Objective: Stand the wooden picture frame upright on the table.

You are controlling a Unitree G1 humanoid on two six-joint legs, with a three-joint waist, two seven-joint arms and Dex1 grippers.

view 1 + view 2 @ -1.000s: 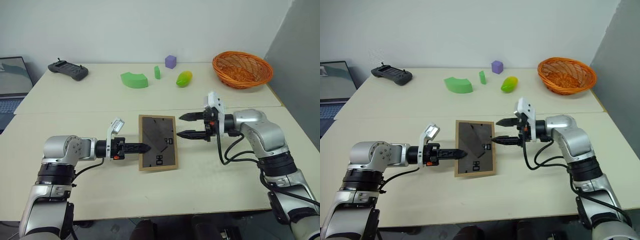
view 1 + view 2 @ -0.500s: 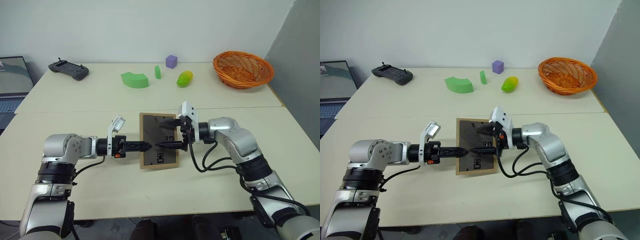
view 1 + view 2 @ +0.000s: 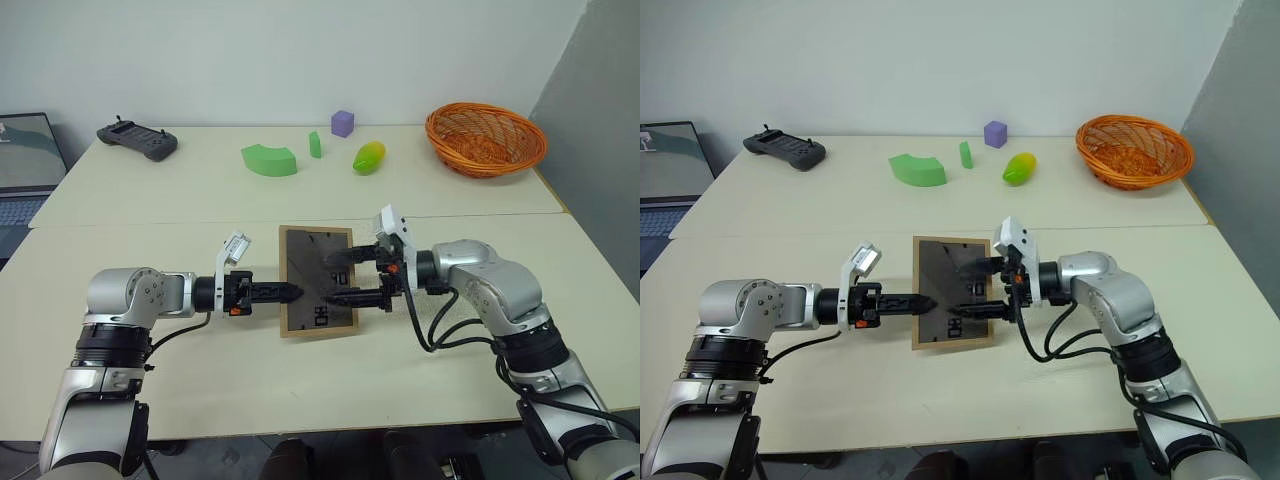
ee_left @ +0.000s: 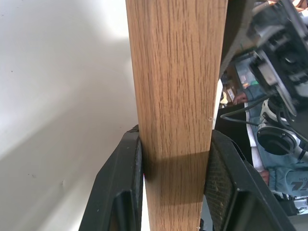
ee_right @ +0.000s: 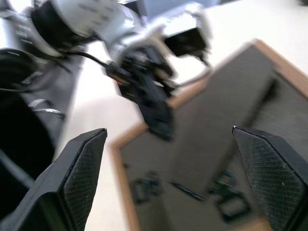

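Note:
The wooden picture frame (image 3: 318,283) is above the middle of the table (image 3: 420,380), its dark back panel with the stand flap facing up toward me. My left gripper (image 3: 284,291) is shut on the frame's left border; in the left wrist view the light wood border (image 4: 175,86) sits clamped between both fingers (image 4: 122,192). My right gripper (image 3: 346,278) reaches in from the right, open, with its two fingers spread over the back panel. The right wrist view looks across that panel (image 5: 207,159) to the left gripper (image 5: 155,105).
At the back of the table are a black controller (image 3: 137,141), a green curved block (image 3: 268,160), a small green block (image 3: 315,145), a purple cube (image 3: 343,123), a yellow-green fruit (image 3: 369,157) and an orange basket (image 3: 486,140). A laptop (image 3: 20,165) stands far left.
My right gripper moved left from beside the frame's right edge to over its back panel, staying open. The left gripper and the frame kept still.

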